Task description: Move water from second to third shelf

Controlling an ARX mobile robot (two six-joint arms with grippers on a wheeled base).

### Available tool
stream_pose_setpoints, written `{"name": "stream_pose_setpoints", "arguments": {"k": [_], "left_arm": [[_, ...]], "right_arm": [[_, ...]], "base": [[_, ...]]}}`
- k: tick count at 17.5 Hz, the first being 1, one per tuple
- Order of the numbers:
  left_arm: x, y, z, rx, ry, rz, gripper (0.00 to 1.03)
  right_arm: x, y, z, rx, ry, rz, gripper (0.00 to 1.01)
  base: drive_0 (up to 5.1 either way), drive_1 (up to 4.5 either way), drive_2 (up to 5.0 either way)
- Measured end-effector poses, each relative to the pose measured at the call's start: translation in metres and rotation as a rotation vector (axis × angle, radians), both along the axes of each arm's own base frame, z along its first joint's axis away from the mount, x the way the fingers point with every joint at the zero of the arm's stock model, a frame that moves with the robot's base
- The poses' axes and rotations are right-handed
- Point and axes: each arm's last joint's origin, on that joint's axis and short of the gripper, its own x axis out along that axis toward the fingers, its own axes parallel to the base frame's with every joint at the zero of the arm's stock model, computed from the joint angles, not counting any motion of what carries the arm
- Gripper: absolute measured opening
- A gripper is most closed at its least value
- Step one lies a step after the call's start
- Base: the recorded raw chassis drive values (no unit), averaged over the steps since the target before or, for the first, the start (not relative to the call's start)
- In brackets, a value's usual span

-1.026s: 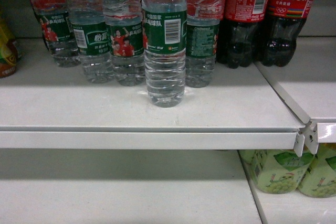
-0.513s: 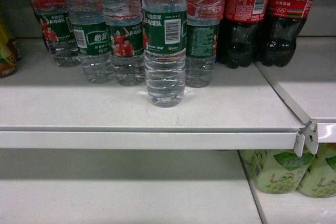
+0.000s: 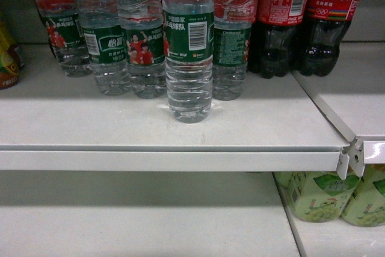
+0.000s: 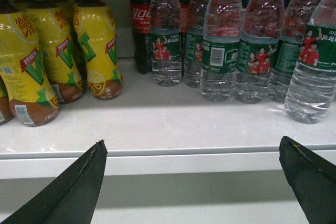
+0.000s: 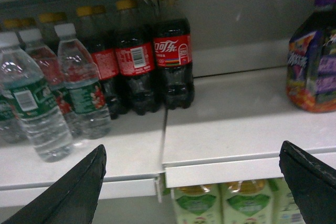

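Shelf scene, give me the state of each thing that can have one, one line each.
front water bottle: upright on upper shelf, ahead of its row, ungrasped
lower shelf: bare except for pale green drink packs at the right
cola bottles: upright
left pincer: open, holding nothing
right pincer: open, holding nothing

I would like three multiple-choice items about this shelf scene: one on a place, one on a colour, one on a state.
1. Where does the front water bottle stand?
A. ahead of the other water bottles, nearer the shelf edge
B. on the lower shelf
C. behind the cola bottles

2. What colour is its label?
A. red
B. dark green
C. yellow

3. What state is the left end effector in?
A. shut on a bottle
B. open, holding nothing
C. shut, empty

Key: 1 A, the head view shows it alone in front. 2 B, the wrap is green with a white barcode. 3 B, its fingers stand wide apart below the shelf edge.
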Motion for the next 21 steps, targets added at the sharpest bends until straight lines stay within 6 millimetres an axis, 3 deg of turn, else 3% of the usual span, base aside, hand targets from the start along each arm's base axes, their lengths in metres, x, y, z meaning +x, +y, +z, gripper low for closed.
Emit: {"name": "stream_pose_setpoints", "arguments": {"k": [3,4,7,10,11,14,21], "left_arm": [[0.000,0.000,0.000,0.000,0.000,0.000,0.98],[0.000,0.000,0.000,0.000,0.000,0.000,0.98],[0.000,0.000,0.000,0.000,0.000,0.000,0.98],[0.000,0.000,0.000,0.000,0.000,0.000,0.98],[0.000,0.000,0.000,0.000,0.000,0.000,0.98],[0.000,0.000,0.000,0.000,0.000,0.000,0.98],[0.000,0.000,0.000,0.000,0.000,0.000,0.98]], "right_arm": [[0.003,-0.005,0.006,0.200,-0.002,0.020,0.98],[0.009,-0.006,0.021,0.211,-0.047,0.035,0.98],[0.048,0.006,0.074,0.177,-0.131,0.138,0.98],[0.091,0.028,0.092,0.145,-0.069,0.208,0.98],[0.101,0.039,0.088,0.127,-0.035,0.252,0.98],[0.123,0.079,0.051,0.031,0.101,0.361,0.98],[0.136,0.096,0.027,-0.023,0.179,0.380,0.98]], "base": [[0.0,0.00,0.0],[0.0,0.00,0.0],[0.0,0.00,0.0],[0.0,0.00,0.0],[0.0,0.00,0.0],[0.0,0.00,0.0],[0.0,0.00,0.0]]}}
